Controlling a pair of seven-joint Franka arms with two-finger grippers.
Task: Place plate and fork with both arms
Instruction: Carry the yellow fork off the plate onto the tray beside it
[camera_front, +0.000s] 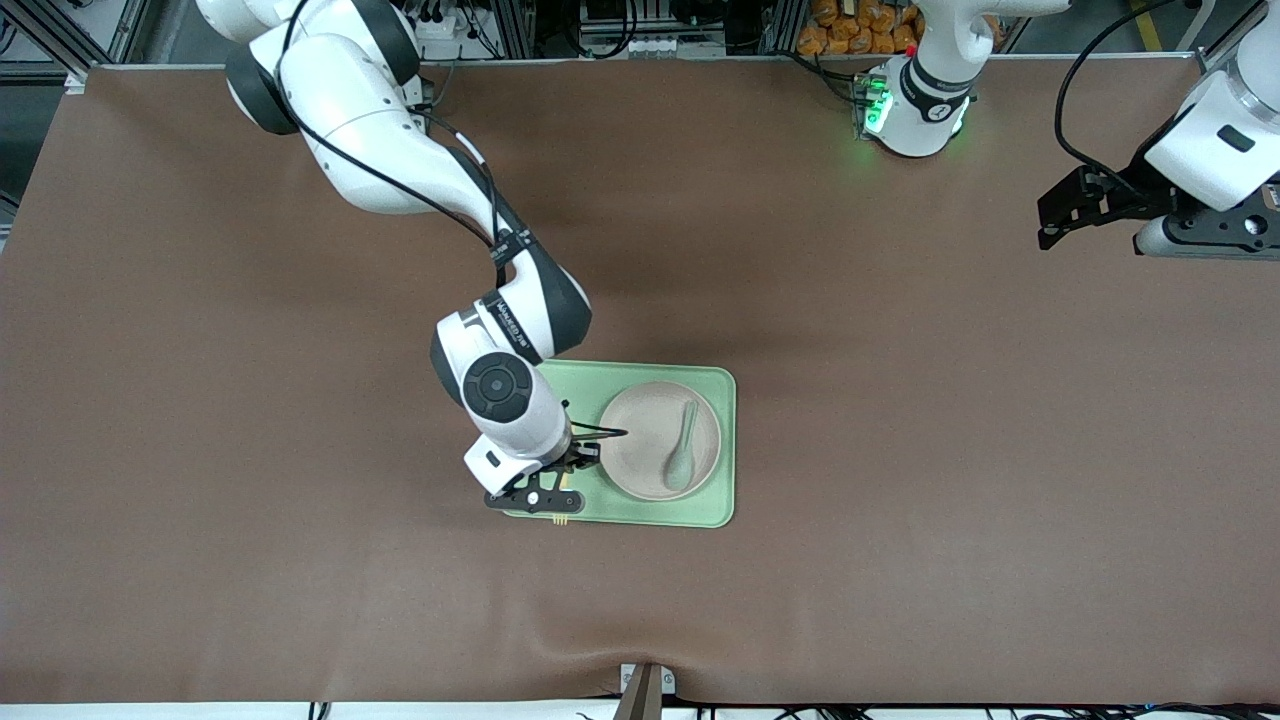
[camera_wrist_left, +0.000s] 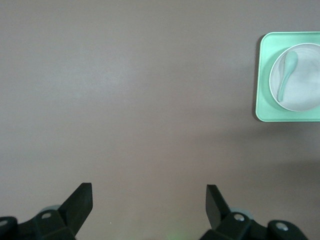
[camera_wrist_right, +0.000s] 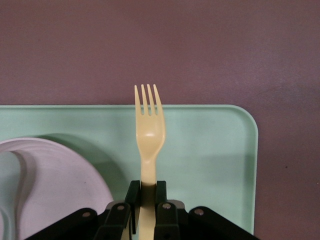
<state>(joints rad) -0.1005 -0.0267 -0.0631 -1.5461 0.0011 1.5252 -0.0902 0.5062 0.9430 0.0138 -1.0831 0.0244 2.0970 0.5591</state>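
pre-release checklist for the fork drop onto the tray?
1. Right gripper shut on the fork: ok.
2. Fork over the tray, in the strip beside the plate: ok, though the tines reach past the tray's edge nearer the front camera.
3. Fork touching the tray yet: no, still held above it.
4. Plate already on the tray: ok; a green spoon lies in it.
5. Left gripper open, waiting over bare table at its own end: ok.
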